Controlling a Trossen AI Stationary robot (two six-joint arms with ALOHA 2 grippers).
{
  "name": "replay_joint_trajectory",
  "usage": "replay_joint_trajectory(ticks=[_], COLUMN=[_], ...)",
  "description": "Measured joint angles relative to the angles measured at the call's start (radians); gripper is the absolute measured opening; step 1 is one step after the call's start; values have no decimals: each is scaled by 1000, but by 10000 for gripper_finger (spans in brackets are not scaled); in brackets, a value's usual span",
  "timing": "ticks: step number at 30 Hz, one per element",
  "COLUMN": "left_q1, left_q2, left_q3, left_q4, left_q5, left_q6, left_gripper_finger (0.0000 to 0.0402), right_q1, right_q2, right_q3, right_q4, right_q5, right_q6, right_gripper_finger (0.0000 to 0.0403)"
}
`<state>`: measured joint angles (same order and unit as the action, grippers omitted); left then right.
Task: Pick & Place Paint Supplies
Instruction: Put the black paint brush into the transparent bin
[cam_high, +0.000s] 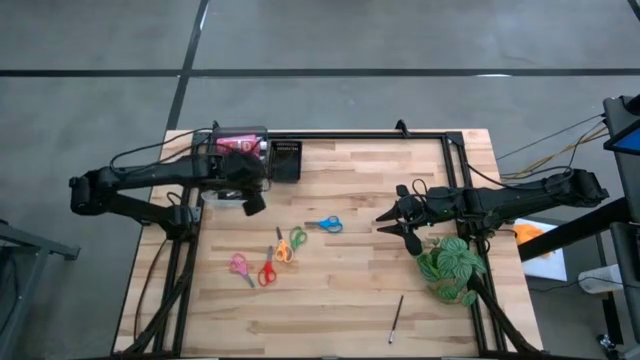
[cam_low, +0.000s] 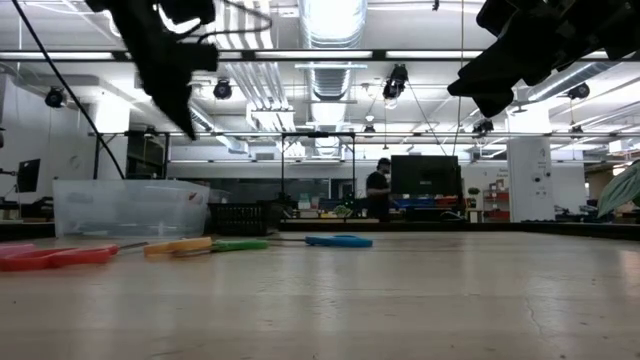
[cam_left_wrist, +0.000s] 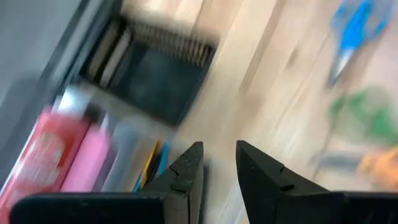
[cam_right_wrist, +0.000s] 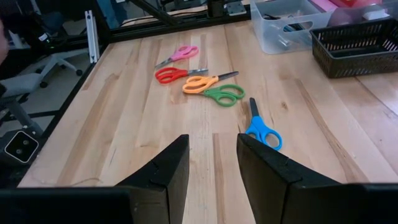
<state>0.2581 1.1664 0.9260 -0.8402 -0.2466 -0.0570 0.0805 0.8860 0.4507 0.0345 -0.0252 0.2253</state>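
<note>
Several small scissors lie flat on the wooden table: blue (cam_high: 325, 224), orange (cam_high: 297, 238), green (cam_high: 284, 250), red (cam_high: 267, 272) and pink (cam_high: 240, 266). A thin dark brush (cam_high: 397, 318) lies near the near edge. Pink and red supplies (cam_high: 238, 143) sit in the clear tub (cam_high: 222, 135) at the far left. My left gripper (cam_high: 252, 202) hovers open beside the tub, above the table, and holds nothing. My right gripper (cam_high: 395, 222) hovers open to the right of the blue scissors (cam_right_wrist: 262, 130) and is also empty. In the low view both grippers hang well above the tabletop.
A black slotted tray (cam_high: 286, 160) stands right of the clear tub at the far edge. A green leafy plant (cam_high: 452, 265) sits near the right edge, just beside my right arm. A black frame (cam_high: 400, 135) borders the table. A person (cam_low: 378, 190) stands far behind.
</note>
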Motion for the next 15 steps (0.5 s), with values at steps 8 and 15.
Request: replay_joint_trajectory(ticks=[8, 15], left_q1=[-54, -129], left_q2=[0, -2], left_q3=[-19, -106], left_q4=[462, 820], left_q5=[218, 278], left_q6=[10, 88], left_gripper_finger=[95, 95], right_q1=[0, 0], right_q2=[0, 0], right_q3=[0, 0], right_q4=[0, 0], right_q5=[0, 0], right_q6=[0, 0], right_gripper_finger=[134, 134])
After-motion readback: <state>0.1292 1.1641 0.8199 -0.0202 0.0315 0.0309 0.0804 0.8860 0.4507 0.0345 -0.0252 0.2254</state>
